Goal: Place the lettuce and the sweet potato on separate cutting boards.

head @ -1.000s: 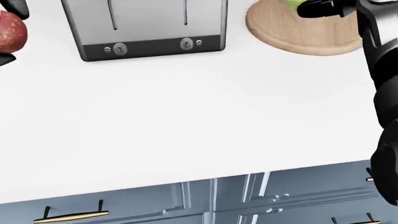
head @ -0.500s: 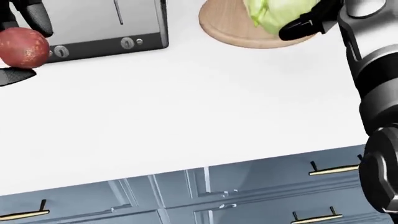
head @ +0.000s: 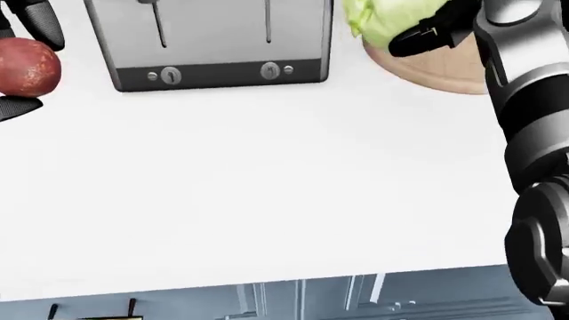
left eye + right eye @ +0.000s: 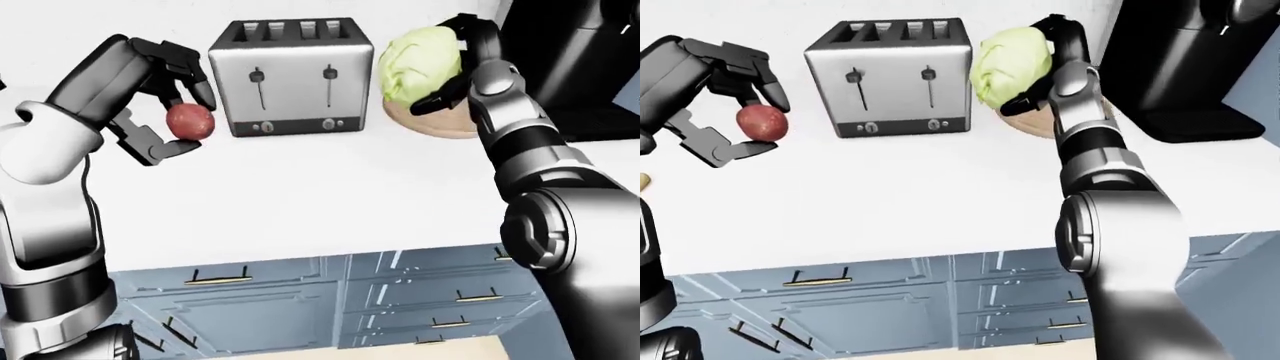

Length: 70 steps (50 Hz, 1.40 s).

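Observation:
A round reddish sweet potato hangs above the white counter, left of the toaster, with my left hand shut on it. The pale green lettuce sits at or just over a round wooden cutting board to the right of the toaster. My right hand is shut on the lettuce, fingers over its top and thumb low on its side. I cannot tell whether the lettuce rests on the board. In the head view the lettuce and the board are cut off at the top right.
A silver four-slot toaster stands between the two hands. A black appliance rises right of the board. The white counter tops blue-grey drawers. A sliver of tan wood shows at the right-eye view's left edge.
The head view swung right, then back left, so the toaster and board shifted across the picture. More of the lettuce shows over the board now. Both hands keep their holds.

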### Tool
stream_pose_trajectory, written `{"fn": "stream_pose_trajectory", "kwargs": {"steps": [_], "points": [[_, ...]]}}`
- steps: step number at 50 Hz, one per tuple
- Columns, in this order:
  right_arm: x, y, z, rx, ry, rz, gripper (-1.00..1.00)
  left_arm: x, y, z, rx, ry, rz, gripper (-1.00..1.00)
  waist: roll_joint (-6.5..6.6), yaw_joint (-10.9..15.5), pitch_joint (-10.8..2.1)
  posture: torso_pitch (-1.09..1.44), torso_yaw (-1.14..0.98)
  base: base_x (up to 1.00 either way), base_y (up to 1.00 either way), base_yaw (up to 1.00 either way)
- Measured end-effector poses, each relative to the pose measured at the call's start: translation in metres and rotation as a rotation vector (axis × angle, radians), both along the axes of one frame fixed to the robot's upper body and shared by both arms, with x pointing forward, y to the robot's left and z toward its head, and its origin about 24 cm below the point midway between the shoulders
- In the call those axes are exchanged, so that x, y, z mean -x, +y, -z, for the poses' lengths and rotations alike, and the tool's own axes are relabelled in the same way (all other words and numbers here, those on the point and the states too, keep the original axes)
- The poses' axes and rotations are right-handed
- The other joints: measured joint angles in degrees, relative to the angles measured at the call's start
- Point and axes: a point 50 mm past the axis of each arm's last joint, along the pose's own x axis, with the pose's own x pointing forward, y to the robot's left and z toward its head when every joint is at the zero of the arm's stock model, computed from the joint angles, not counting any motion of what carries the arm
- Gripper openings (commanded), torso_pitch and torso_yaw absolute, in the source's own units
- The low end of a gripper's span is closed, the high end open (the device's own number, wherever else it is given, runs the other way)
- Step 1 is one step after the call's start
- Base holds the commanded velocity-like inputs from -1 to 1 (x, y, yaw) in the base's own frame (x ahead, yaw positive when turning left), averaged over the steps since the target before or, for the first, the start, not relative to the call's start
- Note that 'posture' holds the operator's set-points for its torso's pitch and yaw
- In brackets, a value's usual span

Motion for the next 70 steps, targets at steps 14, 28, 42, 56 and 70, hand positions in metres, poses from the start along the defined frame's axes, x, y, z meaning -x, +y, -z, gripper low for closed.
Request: {"fn": "stream_pose_trajectory", "kwargs": {"steps": [14,28,42,56,70], "points": [[0.003,-0.018,0.012,-0.075,0.034,0.097,-1.00,0.001,-0.007,0.004,-0.011,0.010,0.038,-1.00,-4.14,-0.12,2.54,0.00,0.00,0.06,0.00,0.00],[0.004,-0.022,0.023,-0.088,0.086,0.166,-1.00,0.004,0.001,0.003,0.004,0.003,0.011,-1.00,-2.71,0.73,0.17,0.00,0.00,0.00,0.00,0.00],[0.010,-0.042,0.037,-0.098,0.111,0.287,-1.00,0.005,-0.003,0.003,-0.002,-0.001,0.026,-1.00,-2.05,0.60,-0.32,0.00,0.00,0.00,0.00,0.00],[0.013,-0.049,0.044,-0.098,0.125,0.339,-1.00,0.007,-0.002,0.003,-0.001,-0.001,0.025,-1.00,-2.16,0.27,0.11,0.00,0.00,0.00,0.00,0.00],[0.014,-0.051,0.049,-0.078,0.145,0.366,-0.14,0.007,-0.002,0.004,0.000,0.000,0.024,-1.00,-2.17,0.12,0.18,0.00,0.00,0.00,0.00,0.00]]}}
